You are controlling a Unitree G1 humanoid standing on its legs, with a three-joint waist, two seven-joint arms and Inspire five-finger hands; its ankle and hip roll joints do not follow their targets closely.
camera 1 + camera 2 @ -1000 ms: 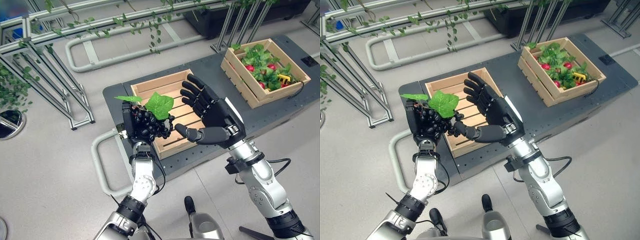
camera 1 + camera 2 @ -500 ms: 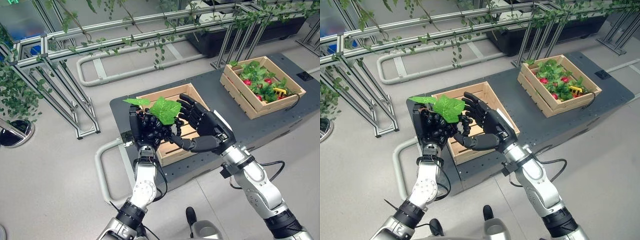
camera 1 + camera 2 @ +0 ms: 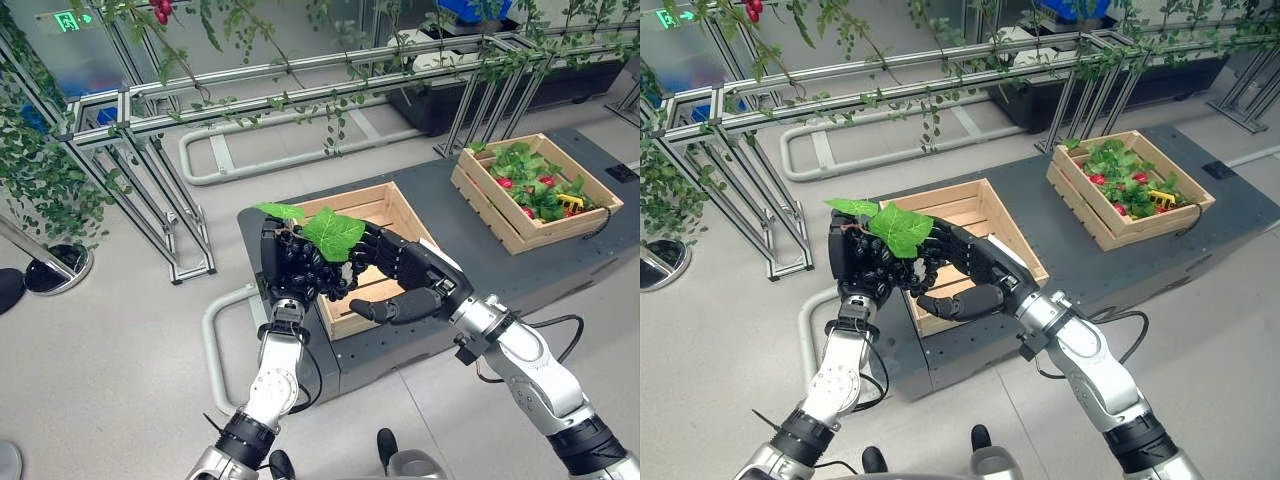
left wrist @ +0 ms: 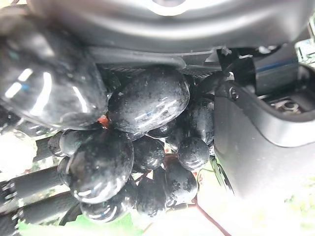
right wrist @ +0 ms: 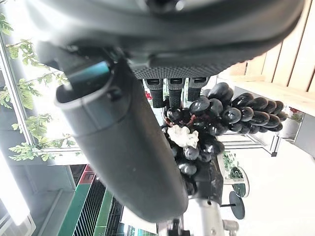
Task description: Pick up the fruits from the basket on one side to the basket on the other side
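The near crate (image 3: 392, 215) sits on the platform (image 3: 440, 195). The far crate (image 3: 535, 190) stands well apart to its right on the same platform, with fruit and leaves (image 3: 530, 180) in it. A metal frame (image 3: 150, 130) stands behind and left of the near crate.

Lab: vine-hung aluminium frames (image 3: 150, 150)

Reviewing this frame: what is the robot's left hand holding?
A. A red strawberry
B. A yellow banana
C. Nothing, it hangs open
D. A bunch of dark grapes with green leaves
D. The left hand has its fingers curled round the bunch of dark grapes, whose green leaves stick up above it. The left wrist view shows the glossy black berries close up, over the near wooden crate.
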